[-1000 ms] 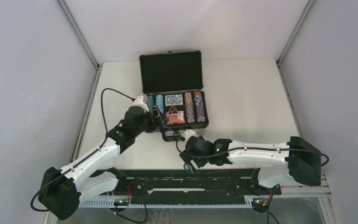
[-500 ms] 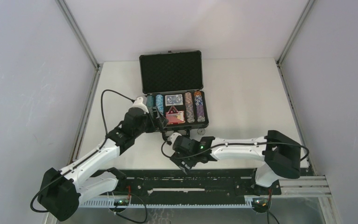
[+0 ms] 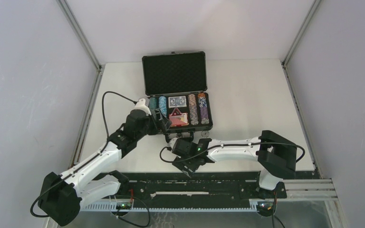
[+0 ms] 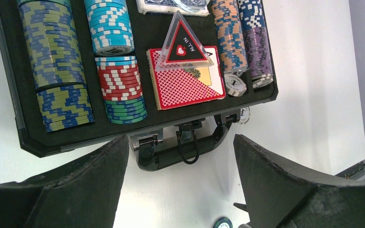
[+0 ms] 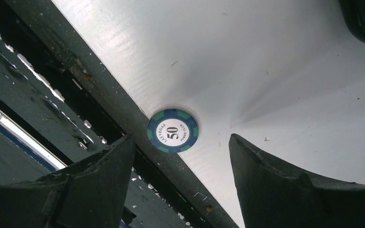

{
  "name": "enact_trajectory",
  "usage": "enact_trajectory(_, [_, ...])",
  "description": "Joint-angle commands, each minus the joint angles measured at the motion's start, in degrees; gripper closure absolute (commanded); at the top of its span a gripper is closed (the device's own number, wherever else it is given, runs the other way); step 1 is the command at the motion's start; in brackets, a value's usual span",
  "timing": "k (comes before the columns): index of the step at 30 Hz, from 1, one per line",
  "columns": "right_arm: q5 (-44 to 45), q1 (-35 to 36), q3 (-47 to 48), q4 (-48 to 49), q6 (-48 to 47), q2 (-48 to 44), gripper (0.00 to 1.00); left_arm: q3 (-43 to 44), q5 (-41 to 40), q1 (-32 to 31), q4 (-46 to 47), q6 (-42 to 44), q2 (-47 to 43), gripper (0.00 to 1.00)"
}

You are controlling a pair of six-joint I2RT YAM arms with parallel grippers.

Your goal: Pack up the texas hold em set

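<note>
The black briefcase [image 3: 175, 73] stands open at the table's middle, lid up. In the left wrist view its tray [image 4: 76, 137] holds rows of poker chips [image 4: 52, 52], a red card deck [image 4: 185, 88] with a clear triangular ALL IN button [image 4: 184, 45] on it, and a round white button [image 4: 235, 84]. My left gripper [image 4: 180, 142] is open and empty, hovering over the case's front left corner. A loose blue-green 50 chip [image 5: 172, 130] lies at the table's near edge. My right gripper [image 5: 180, 140] is open just above it, one finger on each side.
A small round white piece [image 4: 243, 115] lies on the table by the case's front right corner. The black rail [image 3: 195, 183] runs along the near edge, right under the loose chip. White walls enclose the table on three sides.
My right arm has swung left along the near edge, its wrist now in front of the case handle over the loose chip. The left arm has barely moved.
</note>
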Motion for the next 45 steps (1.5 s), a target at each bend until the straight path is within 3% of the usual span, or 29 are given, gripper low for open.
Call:
enact_trajectory(1, [-1.7,0.5,2.1,-0.7,-1.6,-0.1,0.2,-0.4,-0.4,-0.2,1.6,0.3,-0.2,0.14])
enact_trajectory(20, [-2.0,1.3,1.7,1.0,-1.0,2.9,0.23,-0.3,-0.5,-0.3,1.8,0.4,0.7,0.15])
enact_trajectory(33, [-0.9,1.5,2.2,1.0,1.7,4.1,0.34,-0.5,-0.4,-0.3,1.8,0.4,0.2,0.15])
enact_trajectory(45, [2.1,2.9,2.7,-0.4,2.7,6.2,0.31,-0.6,-0.4,-0.2,1.7,0.3,-0.4,0.15])
